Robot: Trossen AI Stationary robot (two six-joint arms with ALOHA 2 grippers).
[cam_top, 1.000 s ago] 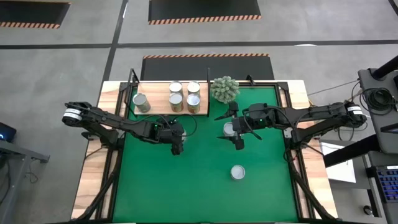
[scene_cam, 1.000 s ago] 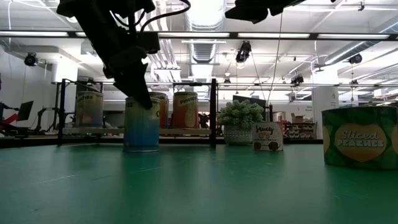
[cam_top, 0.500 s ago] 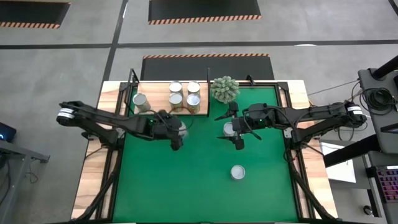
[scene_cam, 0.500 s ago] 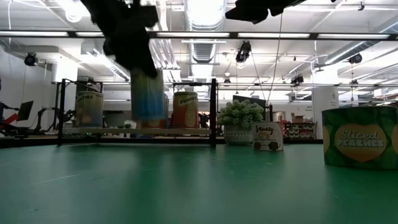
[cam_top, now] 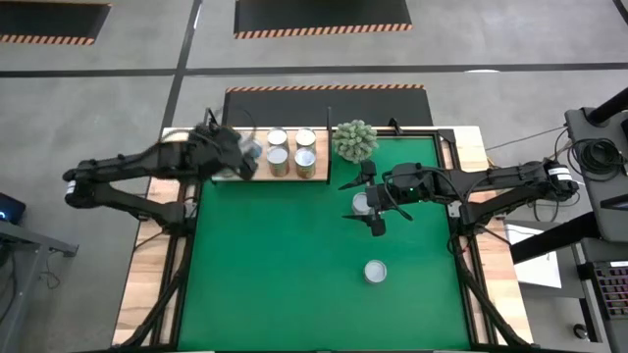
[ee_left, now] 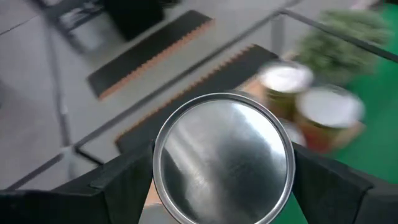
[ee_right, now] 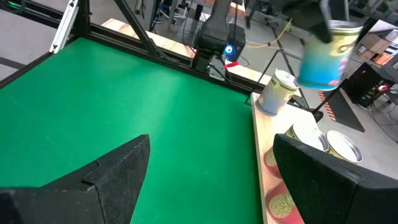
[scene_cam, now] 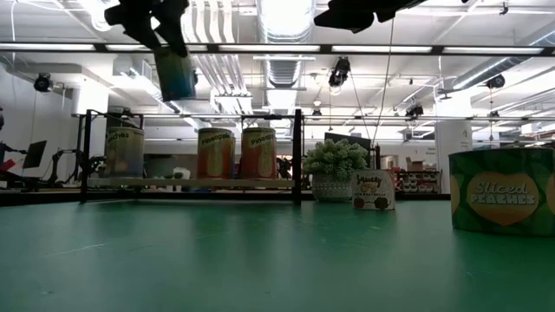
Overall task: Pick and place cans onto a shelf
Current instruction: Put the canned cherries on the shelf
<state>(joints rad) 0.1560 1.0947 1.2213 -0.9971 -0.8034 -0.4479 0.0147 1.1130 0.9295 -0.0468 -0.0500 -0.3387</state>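
Above the pale wooden shelf's (cam_top: 257,175) left end, the left end effector (cam_top: 238,154) grips an upright blue-sided tin can (scene_cam: 175,73); right end effector (cam_top: 376,206) stands open.

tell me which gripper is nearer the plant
Right. The right gripper hovers over the mat just in front of the plant; the left gripper, holding a can, is above the shelf's far end.

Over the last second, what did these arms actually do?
The left gripper lifted the blue can off the green mat and carried it up over the shelf. The right gripper, open high above another can, stayed put.
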